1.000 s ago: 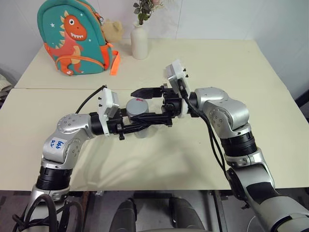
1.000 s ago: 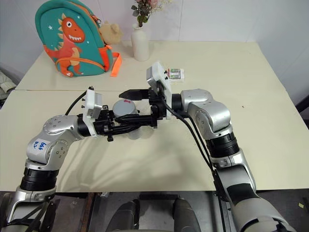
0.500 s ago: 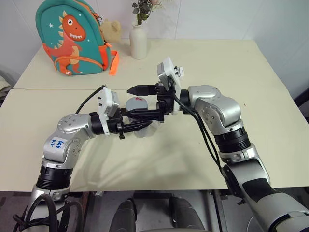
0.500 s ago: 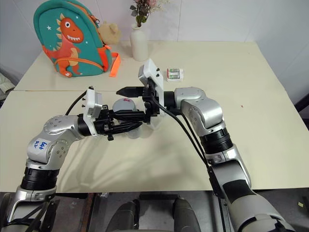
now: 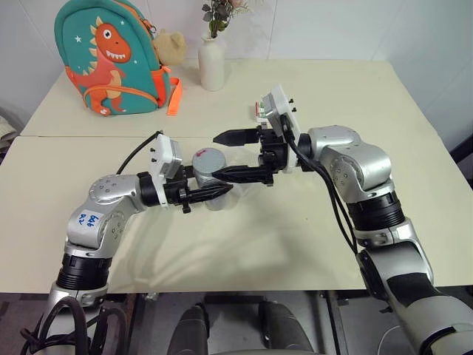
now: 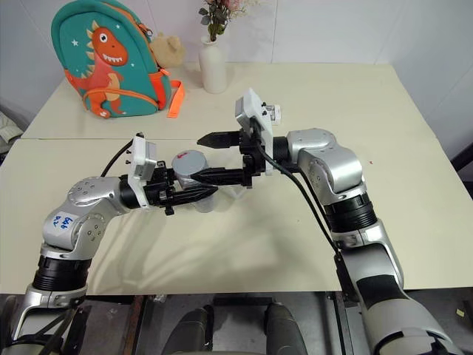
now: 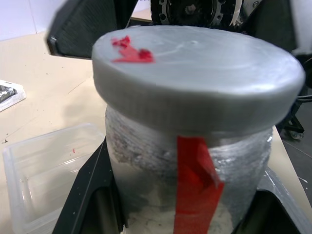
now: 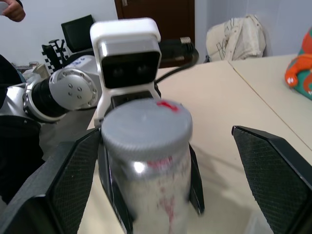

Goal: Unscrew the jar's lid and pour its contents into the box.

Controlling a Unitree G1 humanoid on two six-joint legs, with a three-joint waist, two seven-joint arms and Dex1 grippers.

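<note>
Gripping the jar by its body, the left gripper holds it upright above the table, the grey lid with its red mark sitting on top. Just right of the jar, the right gripper points at the lid with fingers spread wide, touching nothing. Behind the jar lies the box, apparently on the table.

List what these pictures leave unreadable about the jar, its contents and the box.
- Contents: the jar has a cloudy wall in the left wrist view, so no bits can be told.
- Box: cut by that view's edge and hidden behind the jar.
- Lid thread: covered by the lid's skirt; looseness unknown.
</note>
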